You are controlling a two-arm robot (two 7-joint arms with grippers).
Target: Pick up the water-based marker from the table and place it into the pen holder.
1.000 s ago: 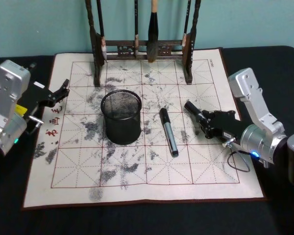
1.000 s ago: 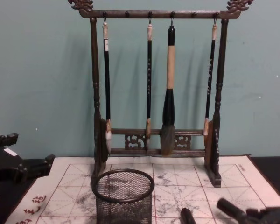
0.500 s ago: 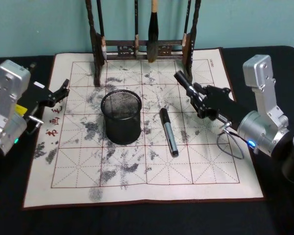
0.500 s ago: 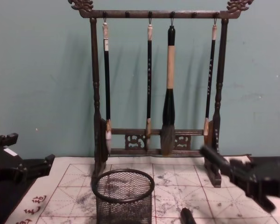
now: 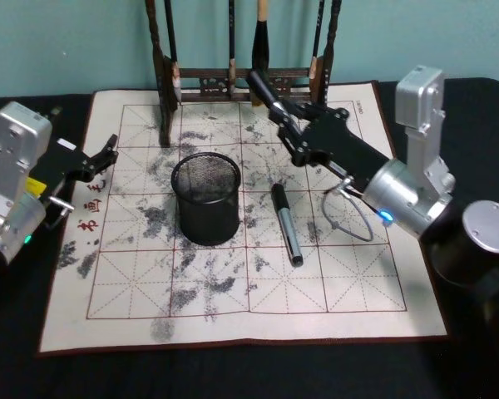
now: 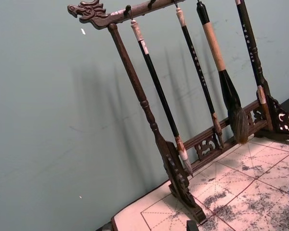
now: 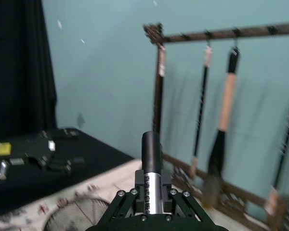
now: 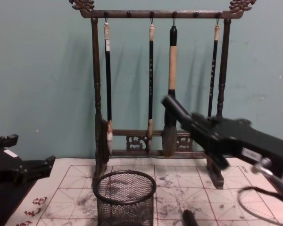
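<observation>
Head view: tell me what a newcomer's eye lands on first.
The right gripper hangs above the mat, shut on a marker pointing toward the brush rack. A second marker lies on the mat right of the pen holder. The left gripper sits parked at the mat's left edge.

Dark table (image 5: 8, 366) bears a felt mat (image 5: 333, 307) (ink-stained) with pen holder (image 5: 206, 218), marker (image 5: 286, 226), rack (image 5: 163, 108).

Marker (image 5: 286, 224) right of pen holder (image 5: 205, 198)

Marker (image 7: 151, 156) aloft, seemingly capped, pen holder (image 5: 205, 209) upright
</observation>
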